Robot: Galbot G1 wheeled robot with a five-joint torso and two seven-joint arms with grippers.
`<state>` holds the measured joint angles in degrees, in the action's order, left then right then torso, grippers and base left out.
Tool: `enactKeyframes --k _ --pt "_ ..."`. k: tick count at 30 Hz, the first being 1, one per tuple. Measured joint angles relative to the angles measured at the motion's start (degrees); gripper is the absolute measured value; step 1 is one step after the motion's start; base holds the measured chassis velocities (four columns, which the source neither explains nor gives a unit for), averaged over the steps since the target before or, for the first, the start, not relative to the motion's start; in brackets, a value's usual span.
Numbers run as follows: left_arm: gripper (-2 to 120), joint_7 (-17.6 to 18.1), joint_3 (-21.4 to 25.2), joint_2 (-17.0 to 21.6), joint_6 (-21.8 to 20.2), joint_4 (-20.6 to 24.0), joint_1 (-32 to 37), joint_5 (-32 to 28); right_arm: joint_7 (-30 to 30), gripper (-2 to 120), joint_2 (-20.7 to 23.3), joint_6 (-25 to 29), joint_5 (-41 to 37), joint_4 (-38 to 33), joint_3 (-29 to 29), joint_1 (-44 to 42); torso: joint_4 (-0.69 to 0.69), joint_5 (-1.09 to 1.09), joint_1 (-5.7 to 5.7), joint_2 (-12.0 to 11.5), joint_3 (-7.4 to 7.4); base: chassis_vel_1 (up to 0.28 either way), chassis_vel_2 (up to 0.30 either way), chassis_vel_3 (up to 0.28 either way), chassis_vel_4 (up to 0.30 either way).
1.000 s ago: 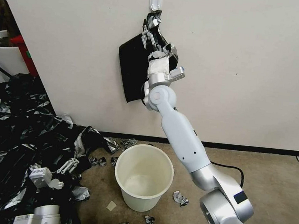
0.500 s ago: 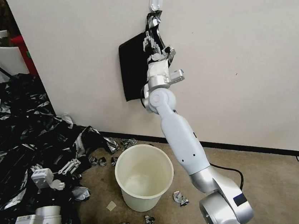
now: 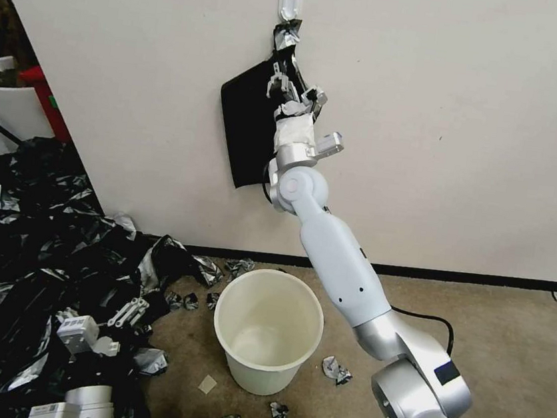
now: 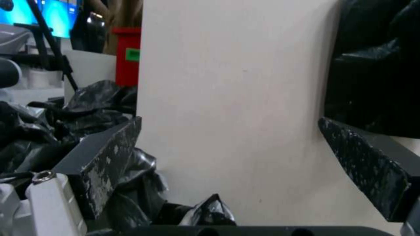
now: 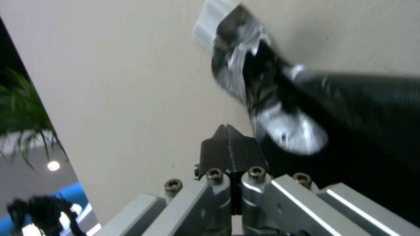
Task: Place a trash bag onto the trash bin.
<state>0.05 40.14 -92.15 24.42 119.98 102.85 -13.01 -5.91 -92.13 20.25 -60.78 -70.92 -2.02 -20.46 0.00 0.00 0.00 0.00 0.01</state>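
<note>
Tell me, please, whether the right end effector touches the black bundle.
Cannot tell: in head view the right end effector overlaps the black bundle; right wrist view shows no clear gap.

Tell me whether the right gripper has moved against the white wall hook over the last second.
Yes. The right gripper, at the flat black bundle, has slid slightly down, away from the white wall hook.

The right arm, pale grey upper link and silver metal joints, stretches from the lower right up and forward, its elbow bent low and the forearm rising steeply. Its taped white wrist points upward, and the right pincer (image 3: pixel 276 80), with slim silver linkage and dark tips, is raised high; in the right wrist view the dark tips (image 5: pixel 228 149) are pressed together with no gap and nothing between them. The left pincer (image 3: pixel 131 309) hangs low on the left side, its wrist tilted forward, and in the left wrist view its two dark speckled fingers (image 4: pixel 105 160) are spread wide apart.
</note>
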Motion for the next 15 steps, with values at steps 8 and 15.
enactKeyframes --k 8,15 --pt "100 0.0 0.1 0.0 0.2 -0.5 -0.1 -0.1 2.5 26 0.0 0.9 9.5 -1.9 -1.4 -3.8 -0.01 0.00 0.00 0.0 0.00 0.000 0.000 0.000 0.000" --pt "100 0.0 0.2 0.0 0.2 -0.4 0.0 -0.1 3.7 50 0.0 1.6 10.2 0.3 -0.1 -2.8 0.00 0.00 0.00 0.0 0.00 0.000 0.000 0.000 0.000"
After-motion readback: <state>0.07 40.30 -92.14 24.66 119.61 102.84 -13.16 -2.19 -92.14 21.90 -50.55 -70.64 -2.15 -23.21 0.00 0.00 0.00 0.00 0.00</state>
